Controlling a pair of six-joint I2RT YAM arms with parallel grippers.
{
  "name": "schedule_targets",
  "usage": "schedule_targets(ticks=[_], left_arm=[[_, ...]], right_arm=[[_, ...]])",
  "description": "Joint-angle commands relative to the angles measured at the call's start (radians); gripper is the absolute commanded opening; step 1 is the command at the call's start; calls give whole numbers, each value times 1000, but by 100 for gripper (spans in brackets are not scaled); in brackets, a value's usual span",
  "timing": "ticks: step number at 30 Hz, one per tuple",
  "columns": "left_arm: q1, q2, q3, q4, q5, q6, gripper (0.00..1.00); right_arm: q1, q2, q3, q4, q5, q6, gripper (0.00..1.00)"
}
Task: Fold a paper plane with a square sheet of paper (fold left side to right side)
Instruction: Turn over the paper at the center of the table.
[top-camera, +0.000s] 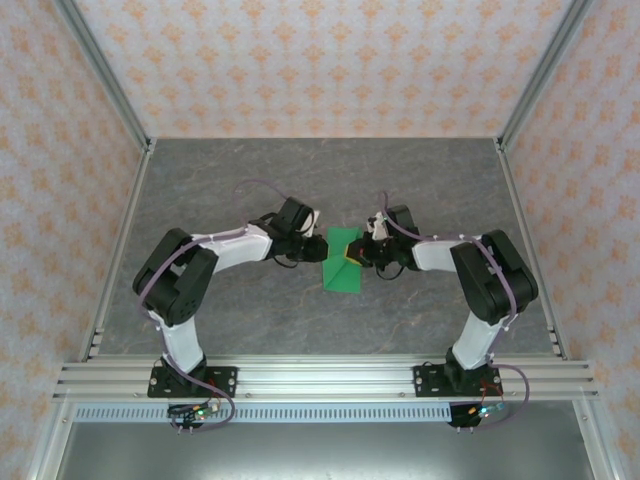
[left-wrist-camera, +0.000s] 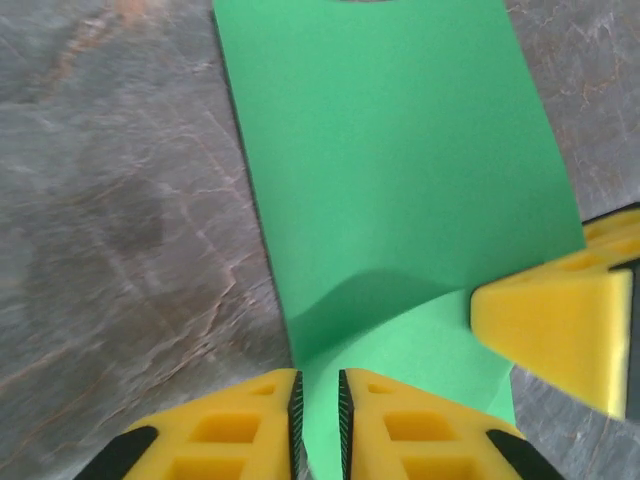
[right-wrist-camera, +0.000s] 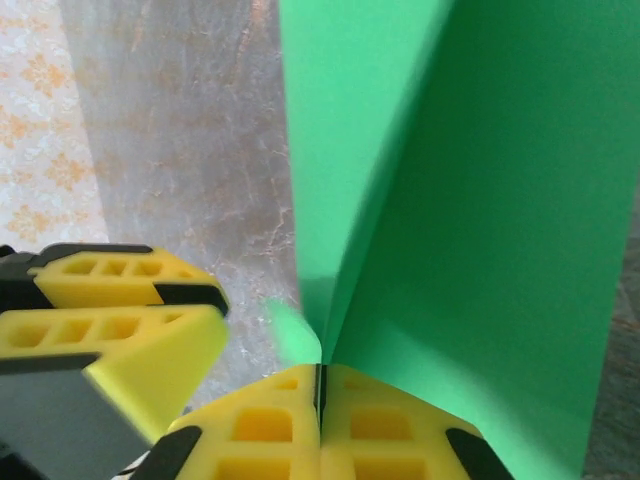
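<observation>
Left gripper (left-wrist-camera: 318, 415) has its jaws slightly open at the near edge of the square sheet of paper (top-camera: 345, 262). Right gripper (right-wrist-camera: 320, 385) is clamped tight on the opposite side, with a flap standing up. From the top I see the sheet on the table (top-camera: 200, 190), at 3 o'clock from the left gripper and 9 o'clock from the right, long axis 12-to-6. Both touch it. I'd judge the left arm is letting go of its edge.
</observation>
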Motion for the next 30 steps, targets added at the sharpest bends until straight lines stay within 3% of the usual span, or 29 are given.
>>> schedule_targets(ticks=[1,6,11,16,21,30], left_arm=[[57,-137,-40,23,-17,-24,40],[142,-304,-89,73,44,-83,65],[229,-397,-90,238,266,-264,79],[234,-440,-30,375,395,-368,82],[232,-472,26,455,450,-420,82],[183,-537,-23,703,476,-503,81]], right_arm=[[-33,-48,20,74,-35,2,4],[-129,-146,45,127,-106,-1,3],[-192,-226,130,140,-178,-23,3],[-191,-304,250,136,-238,-13,3],[-136,-376,365,88,-250,-35,4],[-8,-360,495,102,-241,4,4]])
